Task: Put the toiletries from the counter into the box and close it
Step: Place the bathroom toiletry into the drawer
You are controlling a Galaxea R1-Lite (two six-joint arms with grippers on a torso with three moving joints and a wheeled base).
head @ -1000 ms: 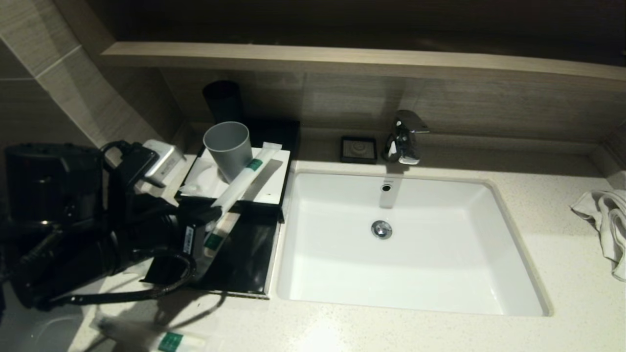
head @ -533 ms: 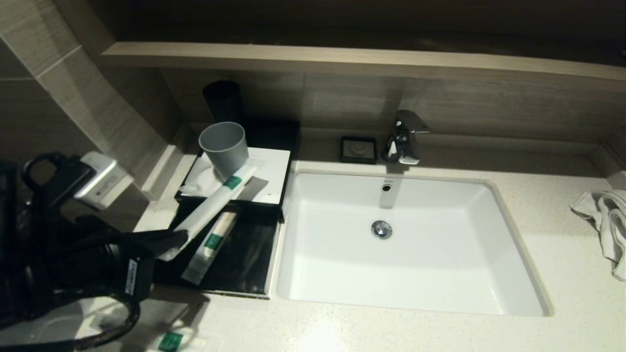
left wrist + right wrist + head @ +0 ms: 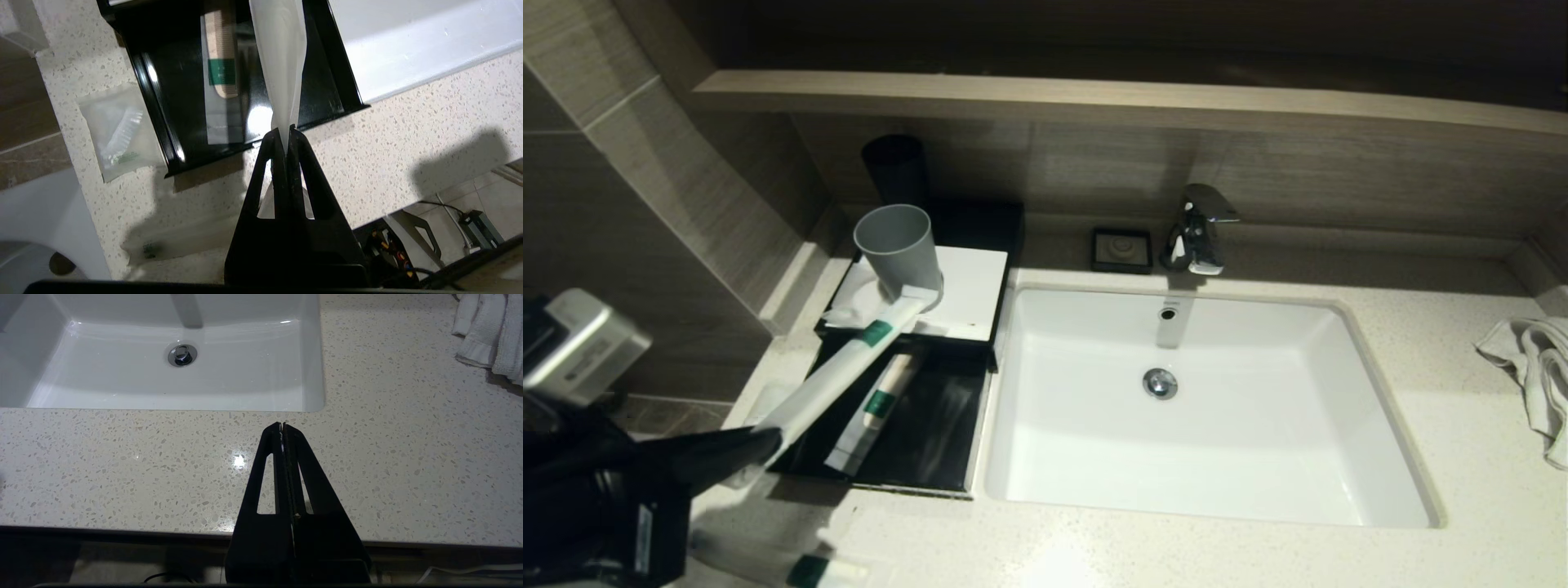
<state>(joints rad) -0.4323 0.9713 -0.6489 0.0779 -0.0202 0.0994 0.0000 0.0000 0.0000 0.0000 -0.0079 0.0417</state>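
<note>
Nearest us, our left end effector (image 3: 768, 441) pinches one end of a long packet (image 3: 837, 377) above the tabletop (image 3: 1176, 555) — its far end touches the grey cup (image 3: 900, 245) on the box (image 3: 964, 286). Pulling further could tip that cup. Another packet (image 3: 870, 412) lies in the open drawer (image 3: 931, 441). Our right end effector (image 3: 282, 425) hangs pressed together, idle.

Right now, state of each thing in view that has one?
Left pincer: shut on a long translucent white packet, far end touching the grey plastic cup.
Right pincer: shut, empty, above the speckled counter.
Black box drawer: open, one green-labelled packet inside.
Clear sachet: on the counter.
</note>
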